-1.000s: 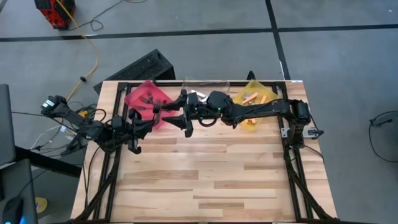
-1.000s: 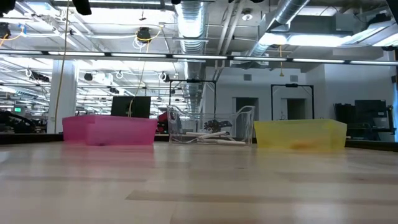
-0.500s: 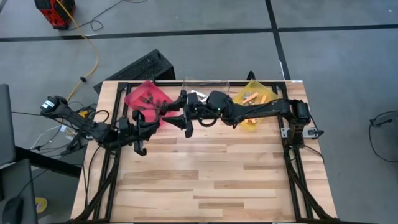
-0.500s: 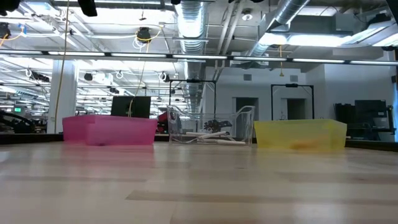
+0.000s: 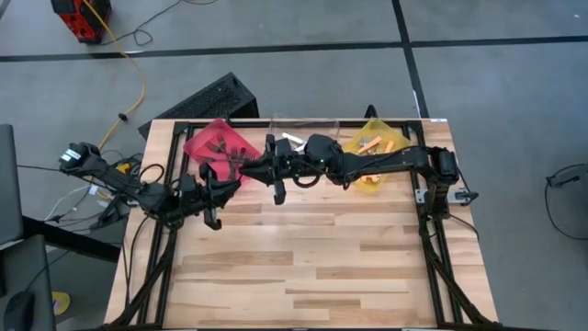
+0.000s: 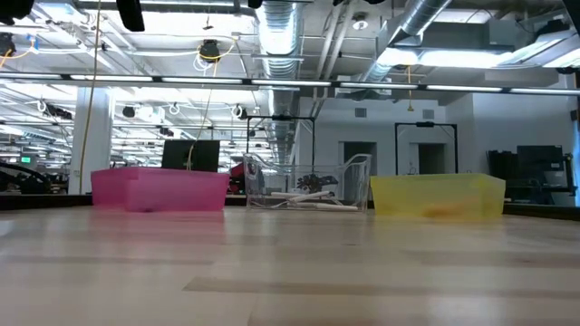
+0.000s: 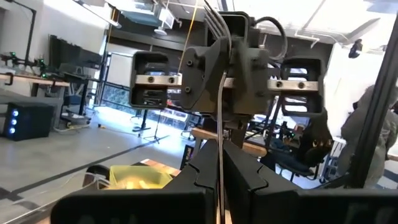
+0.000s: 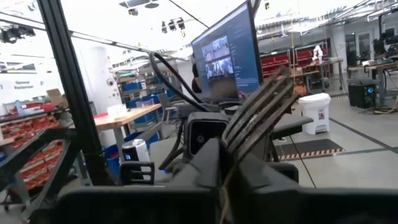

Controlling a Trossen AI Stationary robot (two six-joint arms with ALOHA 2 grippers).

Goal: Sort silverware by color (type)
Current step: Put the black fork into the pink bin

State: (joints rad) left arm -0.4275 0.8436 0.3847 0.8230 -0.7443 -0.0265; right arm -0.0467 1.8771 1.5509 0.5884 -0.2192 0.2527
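Note:
One slim metal fork [image 7: 219, 124] hangs in the air between my two grippers, over the table's far left part, by the right edge of the red bin [image 5: 219, 145]. My left gripper [image 5: 213, 191] is shut on its handle. My right gripper [image 5: 246, 168] faces it and is shut on the fork higher up, so the tines [image 8: 261, 109] stick out past its fingers. Dark forks lie in the red bin. The yellow bin [image 5: 372, 147] holds orange-handled forks, and more forks lie in the clear bin [image 6: 306, 184]. My left gripper pinches the fork's handle near its free end [image 7: 220, 186] between its two fingers, coming roughly level from the table's left. The fork runs on from the fingers toward the other gripper, edge-on and clear of the table. My right gripper pinches the fork's shaft below the tines [image 7: 219, 81] between its two fingers, coming roughly level from the table's right. The tines [image 8: 258, 115] reach past its fingers, tilted upward.
The three bins stand in a row along the table's far edge: red at the left, clear [image 5: 303, 127] in the middle, yellow at the right. The bare wooden tabletop [image 5: 312, 257] stretches toward the near edge. A big black box stands beyond the far edge.
My right gripper has shut on the fork; its fingers stood wide apart in the two earlier high views. My left gripper has crept toward the table's right, closer to the right gripper, still shut on the fork.

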